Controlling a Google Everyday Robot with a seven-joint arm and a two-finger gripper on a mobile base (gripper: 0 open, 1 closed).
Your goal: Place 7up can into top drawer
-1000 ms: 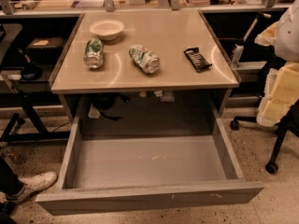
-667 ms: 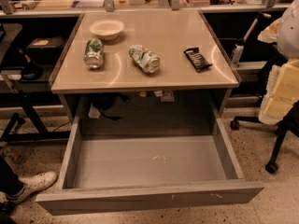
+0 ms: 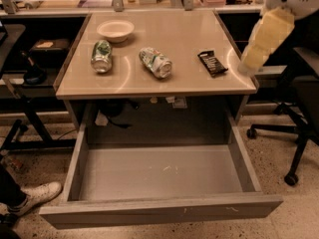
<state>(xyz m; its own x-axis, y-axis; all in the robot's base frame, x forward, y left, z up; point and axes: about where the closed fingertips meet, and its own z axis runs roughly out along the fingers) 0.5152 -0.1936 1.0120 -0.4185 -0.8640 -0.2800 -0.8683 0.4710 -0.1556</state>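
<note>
On the right, gripper (image 3: 247, 66); 7up can (image 3: 155, 62) outside drawer (image 3: 124, 179).

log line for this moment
claw: in air by tabletop right edge | 7up can: lying on tabletop, not held | top drawer: open

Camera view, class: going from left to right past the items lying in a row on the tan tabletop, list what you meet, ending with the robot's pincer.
In order: darker green can → 7up can → dark snack bar → pincer, by the right edge of the tabletop.
</note>
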